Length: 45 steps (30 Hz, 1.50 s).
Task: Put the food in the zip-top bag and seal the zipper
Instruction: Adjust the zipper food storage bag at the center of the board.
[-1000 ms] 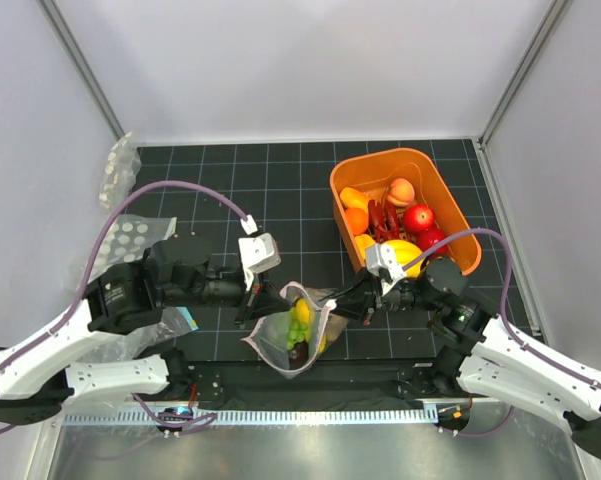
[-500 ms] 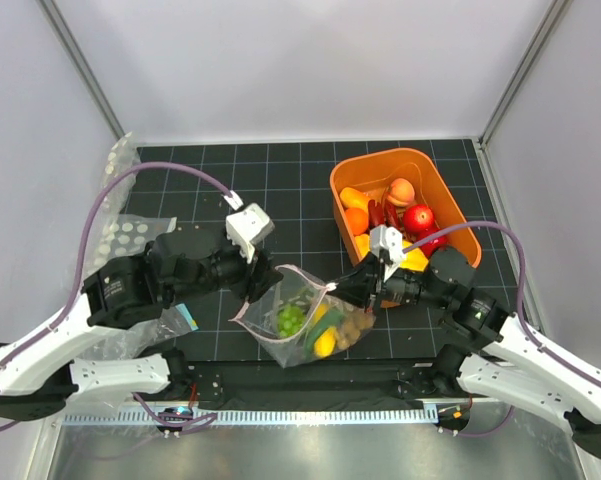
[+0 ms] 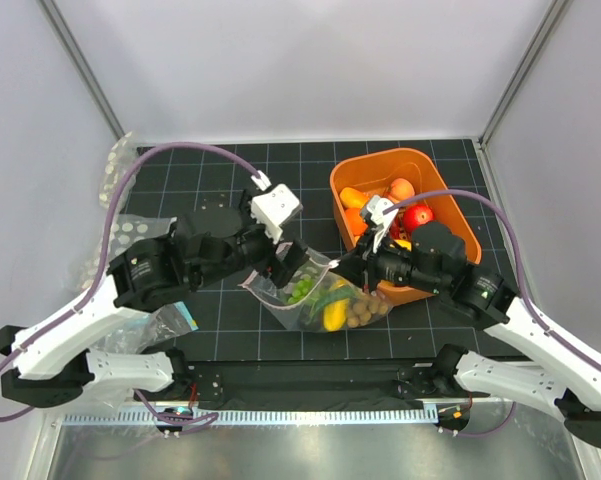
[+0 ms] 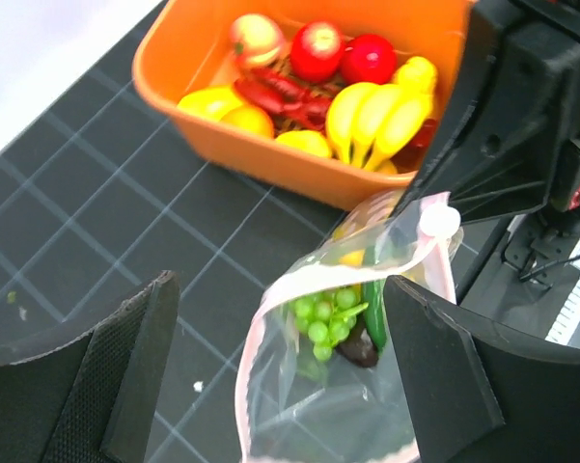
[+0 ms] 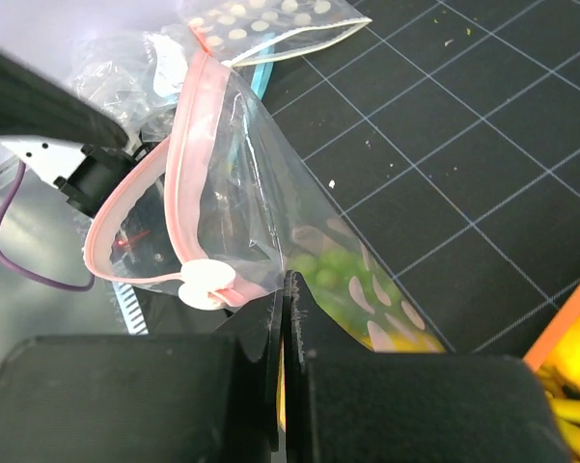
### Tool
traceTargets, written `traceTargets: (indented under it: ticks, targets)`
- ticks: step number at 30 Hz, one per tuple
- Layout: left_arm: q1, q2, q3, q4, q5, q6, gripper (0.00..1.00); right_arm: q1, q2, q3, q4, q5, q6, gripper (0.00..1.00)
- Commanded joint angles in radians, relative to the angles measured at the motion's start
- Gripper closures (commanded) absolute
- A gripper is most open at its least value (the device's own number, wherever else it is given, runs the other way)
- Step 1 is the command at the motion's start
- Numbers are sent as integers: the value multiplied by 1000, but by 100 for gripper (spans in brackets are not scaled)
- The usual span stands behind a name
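Observation:
The clear zip-top bag hangs tilted over the mat between both arms. Green grapes, a yellow piece and a brown cluster lie inside it. Its pink zipper loops apart, with a white slider at one end. My right gripper is shut on the bag's edge beside that slider. My left gripper stands open, one finger on either side of the bag's mouth and off the plastic. More food fills the orange tub: bananas and red apples.
Spare dotted bags lie at the left edge of the mat, one seen in the right wrist view. The tub stands just behind and right of the held bag. White walls enclose the black gridded mat.
My left gripper has opened and let go of the bag's rim. Both arms moved farther back, and the bag swung right and tipped onto its side, still held by the right gripper.

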<state>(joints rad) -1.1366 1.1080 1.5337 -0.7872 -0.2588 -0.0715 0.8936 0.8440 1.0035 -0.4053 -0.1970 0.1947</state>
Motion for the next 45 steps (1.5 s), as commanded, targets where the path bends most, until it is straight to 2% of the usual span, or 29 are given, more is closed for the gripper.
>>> traceTargets:
  ticks: [1, 3, 5, 6, 9, 13, 17, 24, 27, 33, 38, 45]
  targets:
    - [0, -14, -26, 149, 121, 128, 10, -1, -16, 69, -46, 28, 57, 99]
    - [0, -58, -88, 247, 162, 192, 9, -1, -17, 73, -46, 22, 69, 99]
    - [0, -94, -127, 290, 291, 251, 11, -1, -20, 73, -44, 19, 81, 99]
    - [0, -112, -150, 336, 335, 271, 16, -1, -20, 73, -40, 16, 81, 99]
    - [0, -177, -208, 403, 443, 312, 19, -1, -22, 75, -29, 7, 94, 99]
    - [0, -152, -195, 387, 526, 329, 20, -1, -22, 75, -13, -5, 114, 99]
    - [0, -94, -141, 358, 506, 317, 26, -1, -19, 78, 0, -12, 127, 99]
    - [-31, 9, -63, 344, 475, 300, 27, -1, -19, 76, 6, -19, 138, 99]
    - [-63, 47, -38, 318, 414, 320, 28, -1, -20, 75, 6, -4, 141, 99]
    - [-103, 44, -63, 313, 319, 332, 42, 1, -29, 70, 10, 22, 149, 99]
    - [-124, 29, -102, 316, 235, 355, 44, -1, -37, 64, 23, 33, 157, 99]
    - [-132, 53, -113, 316, 193, 371, 47, -1, -36, 64, 33, 28, 161, 99]
